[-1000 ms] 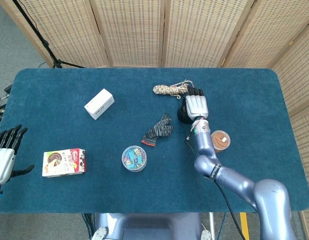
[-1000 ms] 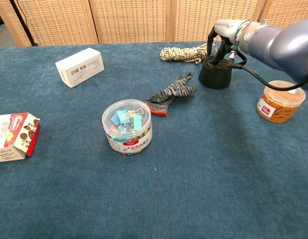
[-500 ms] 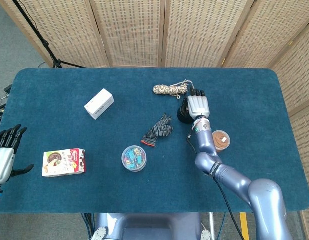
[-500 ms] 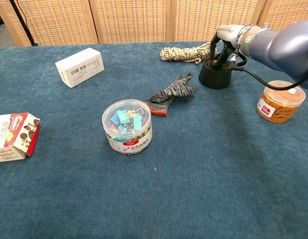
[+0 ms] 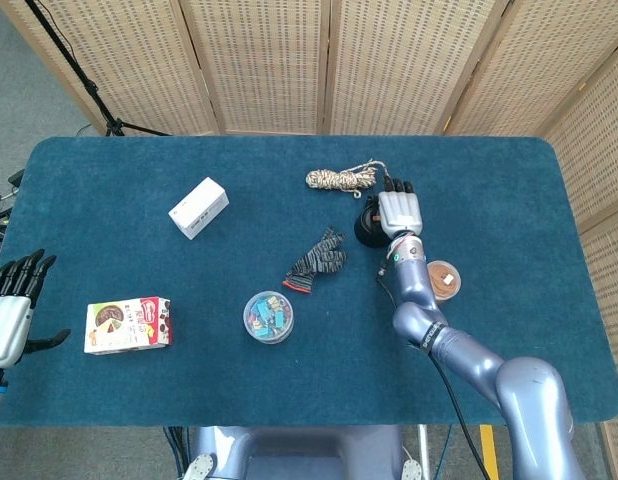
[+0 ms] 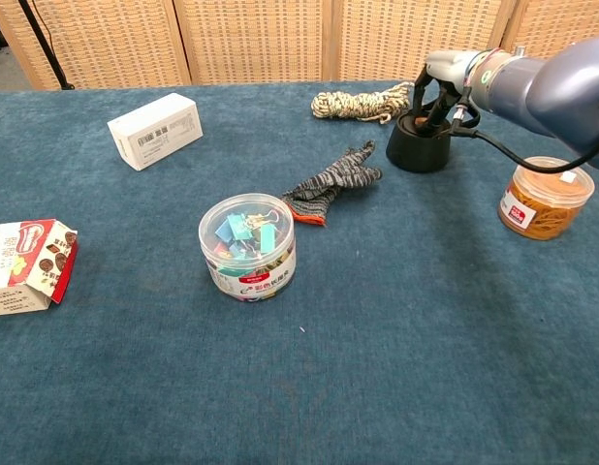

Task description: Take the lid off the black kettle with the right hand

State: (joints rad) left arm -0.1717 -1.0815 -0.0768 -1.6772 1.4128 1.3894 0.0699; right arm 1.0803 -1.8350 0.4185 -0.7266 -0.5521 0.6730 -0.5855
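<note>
The black kettle [image 5: 367, 232] [image 6: 419, 147] stands at the back right of the blue table, between the rope and the orange jar. My right hand [image 5: 399, 211] [image 6: 453, 70] hangs over its top from the right, palm down. Its dark fingers [image 6: 431, 101] reach down and close around the lid [image 6: 423, 117], which still sits on the kettle's mouth and is mostly hidden by them. My left hand [image 5: 9, 310] hovers over the table's left edge, fingers spread, holding nothing.
A coil of rope [image 6: 362, 103] lies just behind the kettle. A striped glove [image 6: 333, 182] lies to its left, and a jar of orange rubber bands [image 6: 545, 199] to its right. A clear tub of clips [image 6: 247, 246], a white box [image 6: 154, 130] and a snack box [image 6: 26, 266] sit further left.
My right hand has sunk a little and shifted slightly right over the kettle, its fingers drawing in around the lid. The kettle and my left hand have stayed put.
</note>
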